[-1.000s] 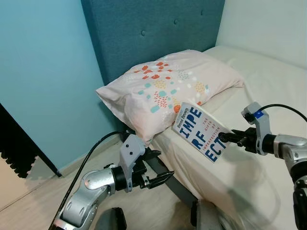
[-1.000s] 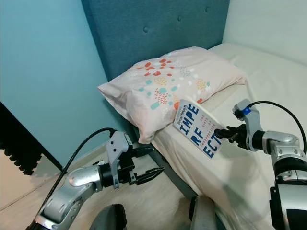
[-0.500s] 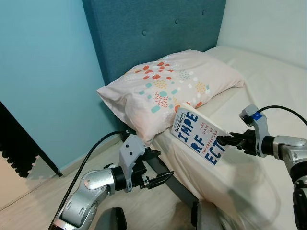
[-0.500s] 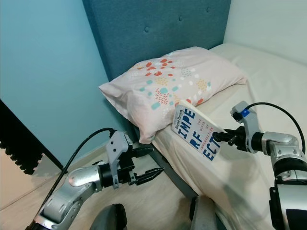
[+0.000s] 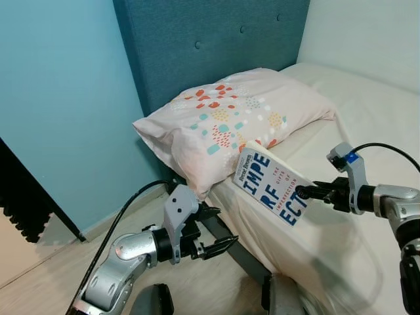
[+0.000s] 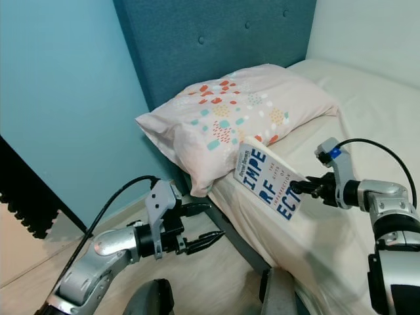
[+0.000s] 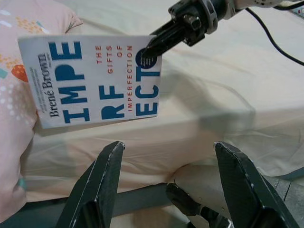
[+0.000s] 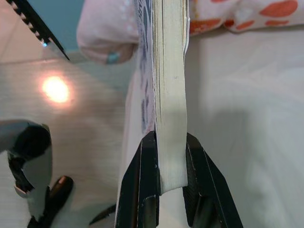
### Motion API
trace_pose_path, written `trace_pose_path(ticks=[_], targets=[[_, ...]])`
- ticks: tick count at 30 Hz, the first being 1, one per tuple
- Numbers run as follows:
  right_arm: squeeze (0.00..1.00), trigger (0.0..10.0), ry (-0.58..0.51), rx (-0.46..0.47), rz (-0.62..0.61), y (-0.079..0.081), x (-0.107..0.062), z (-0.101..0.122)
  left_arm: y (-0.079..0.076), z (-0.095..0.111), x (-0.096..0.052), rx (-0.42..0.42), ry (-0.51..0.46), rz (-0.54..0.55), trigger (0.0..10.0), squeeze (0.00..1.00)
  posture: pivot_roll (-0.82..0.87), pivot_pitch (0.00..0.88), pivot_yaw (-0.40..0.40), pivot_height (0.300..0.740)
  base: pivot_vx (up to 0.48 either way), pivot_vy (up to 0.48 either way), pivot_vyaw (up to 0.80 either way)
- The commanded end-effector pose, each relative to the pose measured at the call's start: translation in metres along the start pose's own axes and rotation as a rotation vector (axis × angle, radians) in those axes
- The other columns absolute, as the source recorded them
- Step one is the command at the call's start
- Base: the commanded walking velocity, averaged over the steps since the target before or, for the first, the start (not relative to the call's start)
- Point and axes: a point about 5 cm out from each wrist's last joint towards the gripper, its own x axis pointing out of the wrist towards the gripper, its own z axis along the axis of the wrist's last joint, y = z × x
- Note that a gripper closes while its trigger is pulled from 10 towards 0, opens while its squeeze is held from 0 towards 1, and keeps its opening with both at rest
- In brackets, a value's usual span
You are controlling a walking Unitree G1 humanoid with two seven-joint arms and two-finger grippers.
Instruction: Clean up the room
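A white book (image 5: 270, 186) with large blue letters hangs tilted above the edge of the bed (image 5: 367, 118), just below the patterned pillow (image 5: 230, 118). My right gripper (image 5: 303, 192) is shut on the book's lower corner; in the right wrist view both fingers (image 8: 149, 180) clamp the page block (image 8: 170, 95). My left gripper (image 5: 223, 230) stands open low beside the bed frame, over the floor, with nothing between its fingers (image 7: 104, 180). The left wrist view looks across at the book cover (image 7: 95, 80).
A teal padded headboard (image 5: 210, 39) rises behind the pillow, and a light blue wall (image 5: 59, 98) stands on the left. The dark bed frame rail (image 5: 230, 243) runs beside my left gripper. Pale wooden floor (image 5: 39, 282) lies on the left, beside a black object (image 5: 20, 197).
My right gripper has shifted the book slightly to the left and closer to the pillow. The left arm has barely moved.
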Motion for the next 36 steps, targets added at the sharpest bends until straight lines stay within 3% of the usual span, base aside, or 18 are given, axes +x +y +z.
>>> trace_pose_path(ticks=[1, 36], targets=[[0.00, 10.0, -0.054, 0.011, 0.027, 0.002, 0.003, 0.011, 0.004, -0.001, -0.003, 0.010, 0.025, -0.004, 10.0, 0.00, 0.06, 0.140, 0.040, 0.540, 0.000, 0.000, 0.00], [0.00, 10.0, 0.037, 0.000, 0.010, 0.005, 0.006, -0.014, 0.003, -0.002, -0.004, 0.016, 0.041, -0.029, 10.0, 0.00, 0.07, 0.135, 0.049, 0.540, 0.000, 0.000, 0.00]])
